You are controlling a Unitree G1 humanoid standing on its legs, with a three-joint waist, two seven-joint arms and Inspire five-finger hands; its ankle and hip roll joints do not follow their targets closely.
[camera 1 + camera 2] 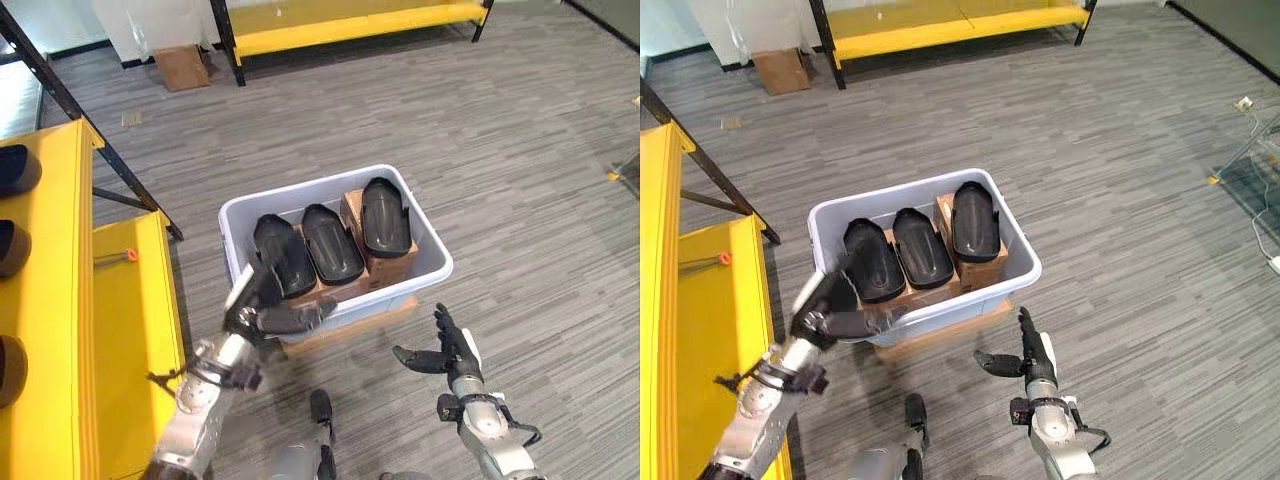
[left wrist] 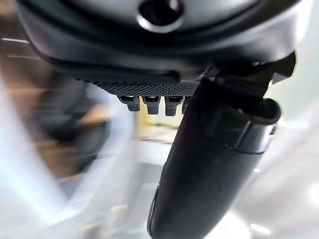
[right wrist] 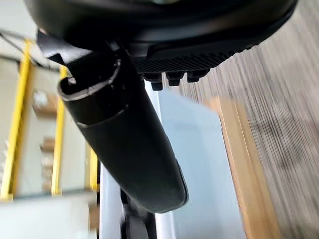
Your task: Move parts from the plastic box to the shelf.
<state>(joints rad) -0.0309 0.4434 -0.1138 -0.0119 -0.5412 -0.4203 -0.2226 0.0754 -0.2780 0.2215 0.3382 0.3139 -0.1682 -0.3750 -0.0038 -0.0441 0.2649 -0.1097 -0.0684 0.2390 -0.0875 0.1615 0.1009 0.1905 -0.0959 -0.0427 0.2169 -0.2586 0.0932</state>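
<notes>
Left hand [image 1: 262, 312], fingers loosely apart, hangs at the plastic box's [image 1: 431, 243] near-left corner beside three black parts [image 1: 331, 243] inside, seemingly stiff, light shells best gripped across their edges, while right hand [image 1: 447, 350] spreads empty just right.

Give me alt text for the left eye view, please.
A pale plastic box on grey flooring holds three black moulded parts, with a yellow shelf to its left. The left hand reaches over the box's near corner; the right hand hovers open beside it.
</notes>
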